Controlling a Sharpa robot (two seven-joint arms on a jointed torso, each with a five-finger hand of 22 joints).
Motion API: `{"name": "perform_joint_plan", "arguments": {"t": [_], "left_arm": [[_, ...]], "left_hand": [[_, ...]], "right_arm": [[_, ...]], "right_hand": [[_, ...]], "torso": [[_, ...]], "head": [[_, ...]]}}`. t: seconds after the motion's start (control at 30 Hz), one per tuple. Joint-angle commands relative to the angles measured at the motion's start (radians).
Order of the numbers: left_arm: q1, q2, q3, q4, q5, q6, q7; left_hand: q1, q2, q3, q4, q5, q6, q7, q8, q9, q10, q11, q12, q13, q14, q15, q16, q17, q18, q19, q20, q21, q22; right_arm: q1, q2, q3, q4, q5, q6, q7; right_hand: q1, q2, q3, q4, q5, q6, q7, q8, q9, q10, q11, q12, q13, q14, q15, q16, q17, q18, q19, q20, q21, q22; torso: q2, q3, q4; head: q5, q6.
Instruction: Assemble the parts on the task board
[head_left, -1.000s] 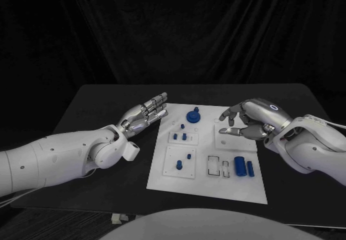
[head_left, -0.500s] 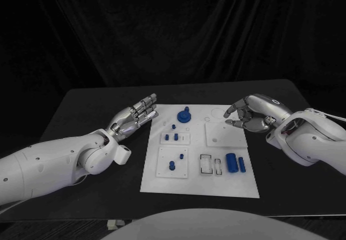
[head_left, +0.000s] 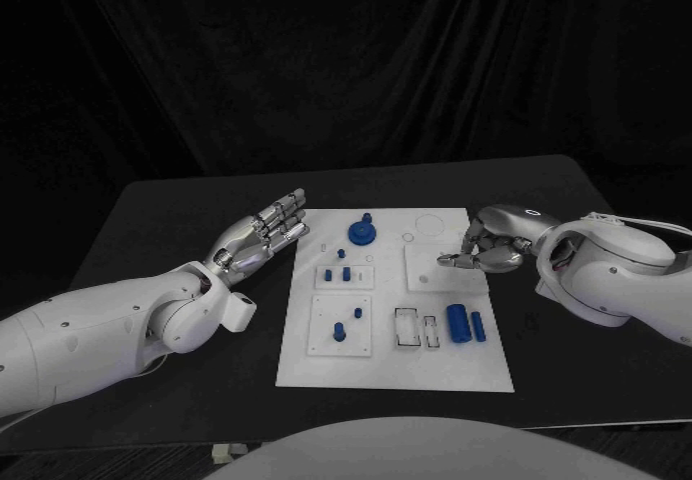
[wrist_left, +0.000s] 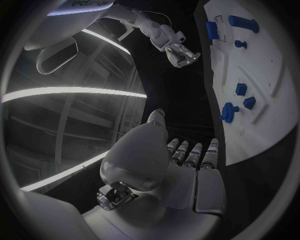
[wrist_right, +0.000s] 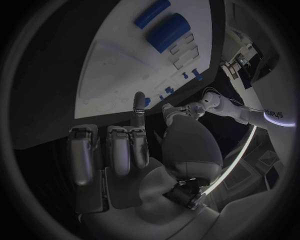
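Right hand moving, task board (head_left: 418, 370) between hands

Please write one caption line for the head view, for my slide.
Both hands, left hand and right hand, flank the white task board with blue parts, holding nothing.

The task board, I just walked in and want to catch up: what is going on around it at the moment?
Nothing is being held yet. The white task board lies in the middle of the black table with small blue parts on it, among them a round knobbed part at its far end and a thick blue cylinder near its right edge. The left hand hovers open beside the board's left edge. The right hand, fingers curled, is moving over the board's far right corner.
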Motion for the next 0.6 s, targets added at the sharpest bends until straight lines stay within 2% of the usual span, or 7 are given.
{"name": "perform_joint_plan", "arguments": {"t": [0.03,0.27,0.37,0.5,0.6], "left_arm": [[-0.002,0.003,0.001,-0.001,0.007,0.008,0.066],[-0.002,0.006,0.001,-0.002,0.007,0.013,0.067],[-0.002,0.006,0.001,-0.002,0.007,0.014,0.067],[-0.002,0.004,0.001,-0.001,0.007,0.016,0.068],[-0.002,0.000,0.001,0.001,0.007,0.016,0.068]], "left_hand": [[0.008,0.001,0.005,0.000,0.006,-0.003,0.005,0.002,0.000,0.001,0.012,0.008,0.002,0.000,0.008,-0.004,-0.001,0.006,0.000,-0.001,0.004,-0.001],[0.008,0.001,0.006,0.001,0.006,-0.004,0.004,0.002,0.000,0.001,0.019,0.011,0.002,0.000,0.007,-0.004,-0.001,0.006,0.000,-0.001,0.004,-0.001],[0.009,0.001,0.006,0.001,0.006,-0.004,0.004,0.002,0.000,0.002,0.022,0.011,0.002,0.000,0.006,-0.004,-0.001,0.006,0.000,-0.001,0.004,-0.001],[0.010,0.001,0.006,0.001,0.006,-0.004,0.004,0.002,0.000,0.002,0.026,0.012,0.002,0.000,0.006,-0.004,-0.001,0.006,0.000,-0.001,0.004,-0.001],[0.011,0.001,0.007,0.000,0.006,-0.004,0.004,0.002,0.000,0.002,0.031,0.014,0.002,0.000,0.005,-0.004,-0.001,0.006,0.000,-0.001,0.004,-0.001]], "right_arm": [[0.014,0.015,0.001,0.006,-0.051,0.247,-0.178],[0.047,0.053,0.001,0.008,-0.039,0.374,-0.238],[0.065,0.076,0.001,-0.003,-0.016,0.427,-0.266],[0.080,0.102,0.001,-0.018,0.015,0.466,-0.289],[0.086,0.120,0.001,-0.029,0.029,0.487,-0.300]], "right_hand": [[-0.015,-0.007,0.003,0.001,-0.007,0.005,0.000,-0.012,0.004,0.107,-0.007,0.002,0.263,0.105,-0.007,0.002,0.263,-0.007,0.104,-0.007,0.003,0.263],[-0.028,-0.014,-0.001,0.001,-0.019,-0.008,0.006,-0.043,0.000,0.107,-0.003,0.002,0.263,0.105,-0.004,0.002,0.263,-0.007,0.104,-0.007,0.003,0.263],[-0.051,-0.017,-0.006,0.002,-0.041,-0.003,0.007,-0.054,-0.003,0.107,-0.002,0.002,0.263,0.105,-0.002,0.002,0.263,-0.007,0.104,-0.005,0.003,0.263],[-0.077,-0.009,-0.003,0.002,-0.057,0.011,0.006,-0.061,-0.005,0.107,-0.002,0.002,0.263,0.105,-0.001,0.002,0.263,-0.007,0.104,-0.003,0.003,0.263],[-0.072,0.002,0.010,0.000,-0.045,0.044,-0.002,-0.057,0.001,0.107,-0.008,0.002,0.263,0.105,-0.005,0.002,0.263,-0.007,0.104,-0.005,0.003,0.263]], "torso": [[0.000,0.0004,-0.0008],[-0.001,0.0003,-0.0014],[0.000,0.0001,-0.0019],[0.001,-0.0001,0.0002],[0.000,-0.0002,0.0011]], "head": [[-0.005,0.000],[-0.006,0.000],[-0.006,0.000],[-0.012,0.000],[-0.007,0.000]]}}
